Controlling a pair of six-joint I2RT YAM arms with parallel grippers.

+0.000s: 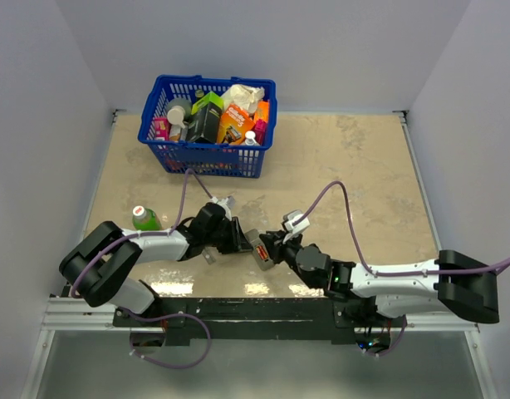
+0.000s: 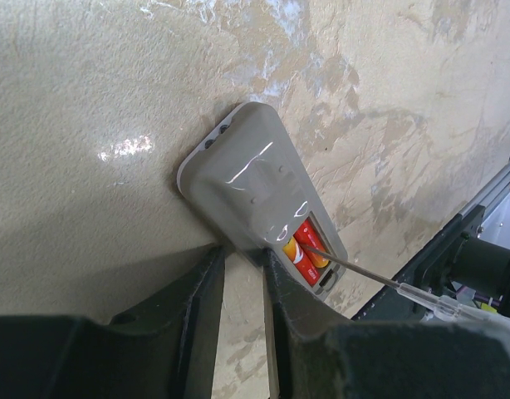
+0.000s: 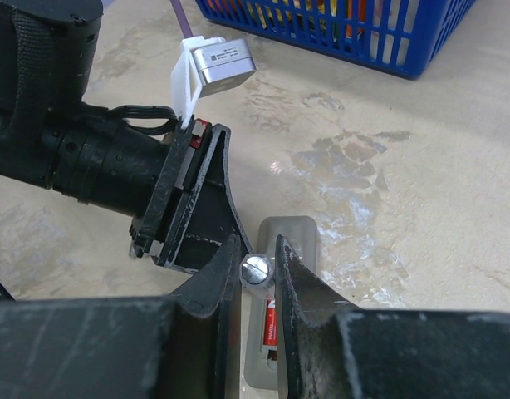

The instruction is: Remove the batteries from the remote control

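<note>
The grey remote control [image 2: 247, 179] lies back-up on the table, its battery recess open. Two red-orange batteries [image 2: 305, 249] sit side by side in the recess. My left gripper [image 2: 245, 259] is closed narrowly on the remote's long edge, beside the recess. My right gripper [image 3: 257, 248] is shut on the clear handle of a thin tool [image 3: 257, 270]. The tool's metal shaft [image 2: 355, 268] reaches in from the right and its tip touches the batteries. One battery [image 3: 272, 324] shows below the handle. In the top view both grippers [image 1: 237, 237] [image 1: 268, 249] meet at the remote [image 1: 257, 247].
A blue basket [image 1: 209, 81] full of packets and bottles stands at the back left; it also shows in the right wrist view [image 3: 338, 33]. A green bottle [image 1: 143, 218] stands behind the left arm. The table's near rail [image 1: 263, 309] is just in front of the grippers.
</note>
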